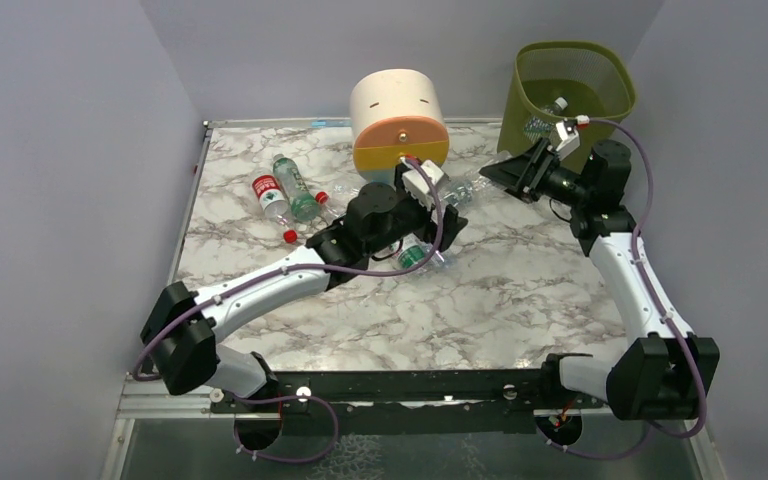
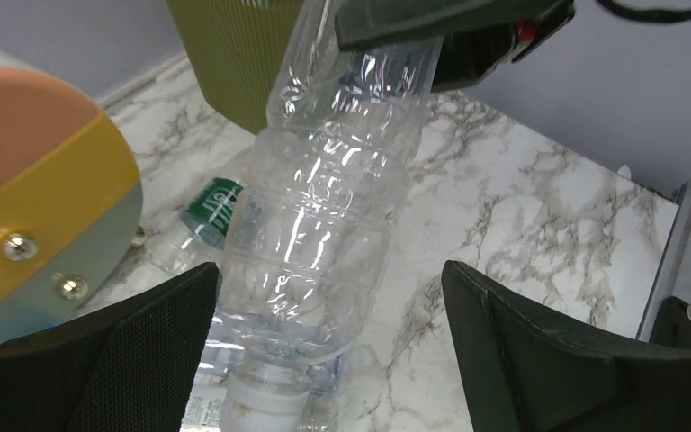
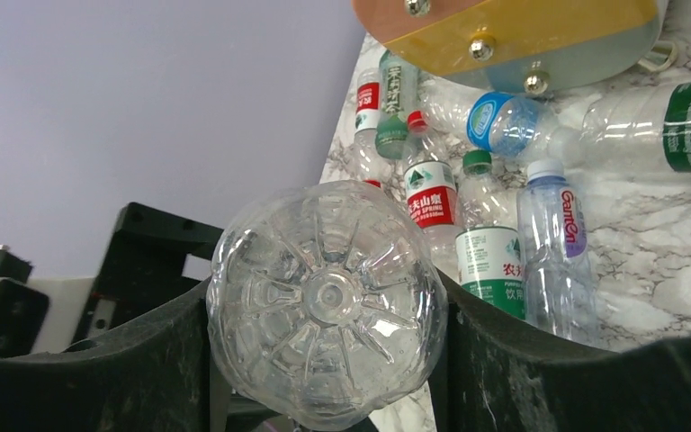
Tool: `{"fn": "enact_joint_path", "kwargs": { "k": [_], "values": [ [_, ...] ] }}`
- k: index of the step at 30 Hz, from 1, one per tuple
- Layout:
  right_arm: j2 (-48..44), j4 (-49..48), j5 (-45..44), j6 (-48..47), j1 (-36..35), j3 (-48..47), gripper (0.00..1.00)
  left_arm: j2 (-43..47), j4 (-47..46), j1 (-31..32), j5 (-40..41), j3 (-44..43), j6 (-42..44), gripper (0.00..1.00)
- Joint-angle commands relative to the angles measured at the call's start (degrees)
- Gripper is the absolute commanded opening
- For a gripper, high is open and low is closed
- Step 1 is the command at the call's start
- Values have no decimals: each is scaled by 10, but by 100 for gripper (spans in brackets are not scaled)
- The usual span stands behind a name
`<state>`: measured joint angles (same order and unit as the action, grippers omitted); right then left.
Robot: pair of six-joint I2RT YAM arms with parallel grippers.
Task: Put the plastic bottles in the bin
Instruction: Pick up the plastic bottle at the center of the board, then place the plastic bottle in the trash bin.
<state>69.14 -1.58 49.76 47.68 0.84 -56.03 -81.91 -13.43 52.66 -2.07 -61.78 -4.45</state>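
Clear ribbed plastic bottle (image 2: 324, 216) | clamped at its base by right tool (image 3: 328, 360), off the marble table (image 1: 520, 290), near the olive mesh bin (image 1: 585, 75) | left tool (image 2: 328, 270) wide, flanking it | step: likely carry | next: lift over rim, release

Bare surface (image 1: 480, 300) fills the lower middle of the top view. The drawer unit (image 1: 398, 110) and loose bottles (image 1: 295, 190) crowd upper centre; the bin (image 1: 516, 115) blocks upper right.

Bottle (image 3: 327, 301) clr glossy plastic; tabletop (image 1: 480, 300) smooth marble-look; bin (image 1: 515, 115) matt mesh.
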Motion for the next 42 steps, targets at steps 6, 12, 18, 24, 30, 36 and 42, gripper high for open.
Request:
{"fn": "enact_joint_path", "kwargs": {
  "k": [6,12,18,24,30,36,42],
  "values": [
    [64,27,-62,-33,-1,-111,60,126,87,-22,71,-46,4,99],
    [138,31,-99,-25,19,-233,60,184,121,-26,76,-17,-2,99],
    [208,-6,-106,23,68,-342,60,217,134,-27,91,29,-10,99],
    [250,-110,-94,119,137,-363,61,228,139,-28,95,49,-11,99],
    [273,-153,-115,168,193,-366,60,223,142,-28,92,49,-10,99],
    [263,-116,-175,150,220,-372,61,216,139,-29,89,49,-12,99],
    [263,-56,-233,111,221,-394,61,212,136,-28,82,49,-15,99]
  ]
}}
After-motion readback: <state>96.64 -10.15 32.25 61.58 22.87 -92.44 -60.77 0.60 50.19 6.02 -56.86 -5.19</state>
